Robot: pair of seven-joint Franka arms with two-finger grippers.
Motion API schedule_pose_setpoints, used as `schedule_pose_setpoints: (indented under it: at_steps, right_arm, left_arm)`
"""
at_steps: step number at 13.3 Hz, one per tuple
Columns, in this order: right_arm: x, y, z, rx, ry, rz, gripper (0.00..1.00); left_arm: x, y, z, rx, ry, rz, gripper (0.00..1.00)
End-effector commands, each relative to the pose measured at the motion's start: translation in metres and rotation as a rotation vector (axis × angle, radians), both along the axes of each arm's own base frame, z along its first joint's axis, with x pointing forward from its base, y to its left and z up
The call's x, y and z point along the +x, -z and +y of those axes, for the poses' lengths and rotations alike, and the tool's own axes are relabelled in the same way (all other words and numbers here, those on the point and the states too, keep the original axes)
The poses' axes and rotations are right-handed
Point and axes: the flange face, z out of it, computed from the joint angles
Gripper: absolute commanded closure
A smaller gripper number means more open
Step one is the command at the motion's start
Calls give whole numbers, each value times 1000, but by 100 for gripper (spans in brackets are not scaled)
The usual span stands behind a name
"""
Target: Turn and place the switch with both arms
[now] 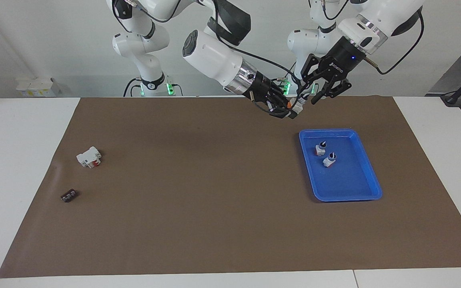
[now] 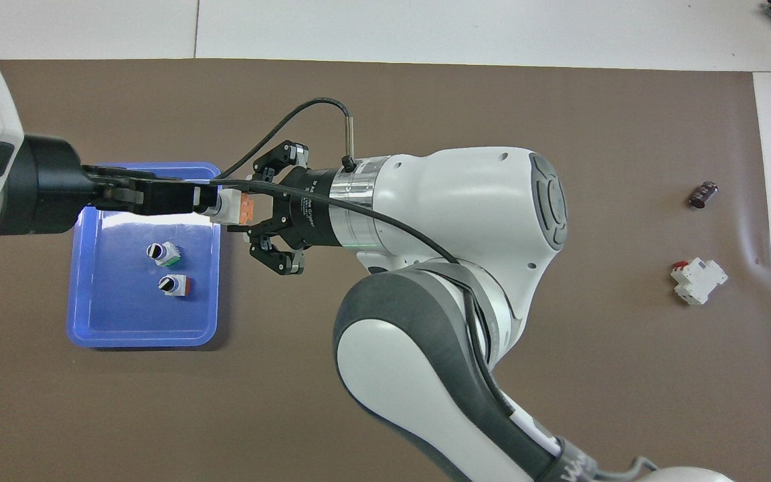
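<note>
Upper-centre of frame: right gripper (image 2: pixel 246 213) clamps small white switch w/ orange end (image 2: pixel 237 207), steadying it so left gripper (image 1: pixel 307 93), half-closed on knob, can turn it.

Both arms raised, wrists angled toward each other; the right gripper (image 1: pixel 290 107) clamped tight, the left gripper (image 1: pixel 309 95) just beside it, tip to tip

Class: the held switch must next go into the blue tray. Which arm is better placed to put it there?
Right, probably: the right gripper clamps the switch's orange end just beside the blue tray; the left gripper only meets its knob.
</note>
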Motion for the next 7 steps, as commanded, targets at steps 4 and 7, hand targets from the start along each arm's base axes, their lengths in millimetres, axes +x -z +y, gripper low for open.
schedule_pose_setpoints:
  at_steps: [4, 7]
  right_arm:
    - [1, -1, 0, 13, 22, 12, 100]
    - [1, -2, 0, 14, 22, 11, 100]
  left_arm:
    - [3, -1, -5, 17, 19, 0, 59]
    - [1, 0, -4, 22, 27, 15, 65]
